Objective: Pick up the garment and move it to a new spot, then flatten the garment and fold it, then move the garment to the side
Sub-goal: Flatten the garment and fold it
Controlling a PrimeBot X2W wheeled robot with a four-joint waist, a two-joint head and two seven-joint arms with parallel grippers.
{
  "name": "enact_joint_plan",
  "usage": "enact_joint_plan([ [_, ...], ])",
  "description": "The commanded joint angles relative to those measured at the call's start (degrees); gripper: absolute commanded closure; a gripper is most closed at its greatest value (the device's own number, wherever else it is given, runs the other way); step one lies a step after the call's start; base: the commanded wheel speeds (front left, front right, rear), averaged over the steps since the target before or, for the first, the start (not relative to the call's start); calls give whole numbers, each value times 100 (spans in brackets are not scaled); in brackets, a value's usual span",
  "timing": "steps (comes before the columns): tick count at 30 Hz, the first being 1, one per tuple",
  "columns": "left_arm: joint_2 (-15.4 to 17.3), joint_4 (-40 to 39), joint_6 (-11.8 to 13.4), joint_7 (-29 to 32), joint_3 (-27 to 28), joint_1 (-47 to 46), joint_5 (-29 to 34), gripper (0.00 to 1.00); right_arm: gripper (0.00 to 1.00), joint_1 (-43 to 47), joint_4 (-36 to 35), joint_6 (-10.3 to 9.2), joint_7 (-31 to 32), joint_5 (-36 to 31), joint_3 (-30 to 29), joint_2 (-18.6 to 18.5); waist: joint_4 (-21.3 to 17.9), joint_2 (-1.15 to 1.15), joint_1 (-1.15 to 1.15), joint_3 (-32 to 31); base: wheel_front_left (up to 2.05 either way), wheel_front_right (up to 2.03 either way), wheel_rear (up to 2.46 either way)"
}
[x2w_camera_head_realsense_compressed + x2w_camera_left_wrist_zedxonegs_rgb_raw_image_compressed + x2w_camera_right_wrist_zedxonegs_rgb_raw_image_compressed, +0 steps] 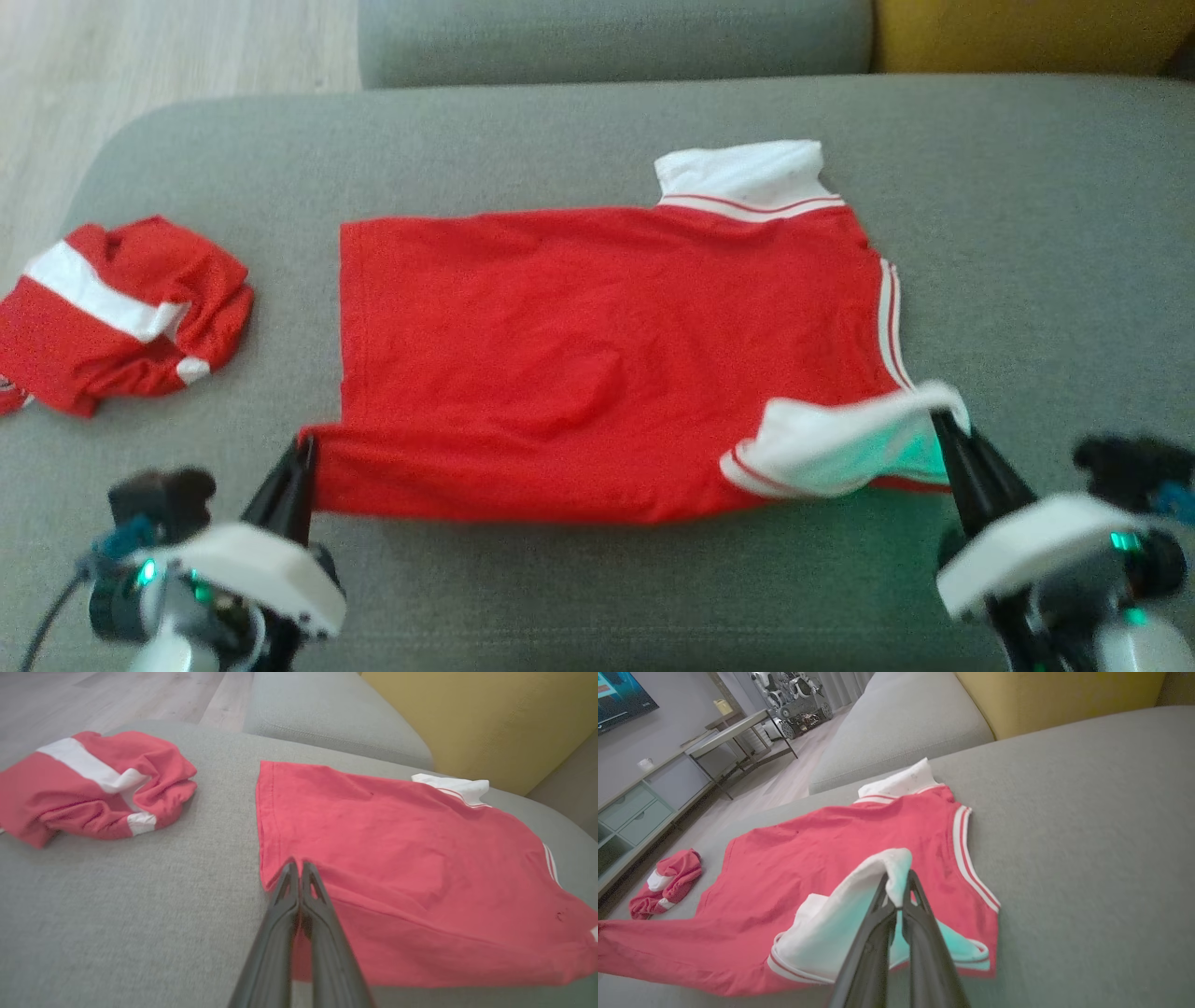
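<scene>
Grey sofa (pixel 1027 233): left end effector (pixel 303 450) and right end effector (pixel 943 425) each pinch the red garment (pixel 579 345).

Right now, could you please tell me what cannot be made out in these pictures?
Head view: the crumpled garment is cut off by the left edge.
Head view: the white sleeve at the right gripper is blurred.
Left wrist view: the left gripper covers how much of the red shirt it pinches.
Right wrist view: things on the far table are too small.
</scene>
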Motion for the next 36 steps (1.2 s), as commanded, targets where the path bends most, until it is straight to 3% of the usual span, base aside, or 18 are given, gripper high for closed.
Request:
enact_joint_plan([
  [1, 130, -139, -7, 16, 271, -388, -41, 100, 100, -311, -141, -4, -33, -49, 151, -70, 23, 0, 1, 68, 0, 0, 0],
  [7, 73, 329, -106, 375, 241, -1063, -255, 100, 100, -1209, 605, -4, -205, -222, 332, -284, 128, 0, 1, 288, 0, 0, 0],
  [21, -156, 1965, -551, 518, 169, -2289, -644, 100, 100, -2730, 2565, -4, -1049, -154, 737, -676, 103, 0, 1, 894, 0, 0, 0],
  [22, -175, 2075, -588, 494, 155, -2336, -654, 100, 70, -2790, 2675, -4, -1113, -146, 776, -666, 95, 0, 1, 912, 0, 0, 0],
  [23, -194, 2167, -620, 440, 148, -2375, -657, 76, 20, -2838, 2768, -4, -1184, -144, 810, -658, 89, 0, 1, 923, 0, 0, 0],
  [24, -211, 2251, -648, 381, 142, -2399, -657, 28, 0, -2873, 2831, -4, -1275, -122, 841, -637, 84, 0, 1, 927, 0, 0, 0],
  [25, -222, 2323, -666, 308, 142, -2410, -650, 0, 0, -2889, 2887, -4, -1350, -100, 870, -620, 74, 0, 1, 925, 0, 0, 0],
  [30, -256, 2376, -652, -328, 182, -2253, -517, 0, 0, -2783, 2851, -4, -1838, -118, 937, -567, 32, 0, 1, 848, 0, 0, 0],
  [36, -190, 1894, -308, -1362, 205, -1761, -11, 0, 0, -2342, 2280, -4, -2231, -530, 731, -446, 32, 0, 1, 652, 0, 0, 0],
])
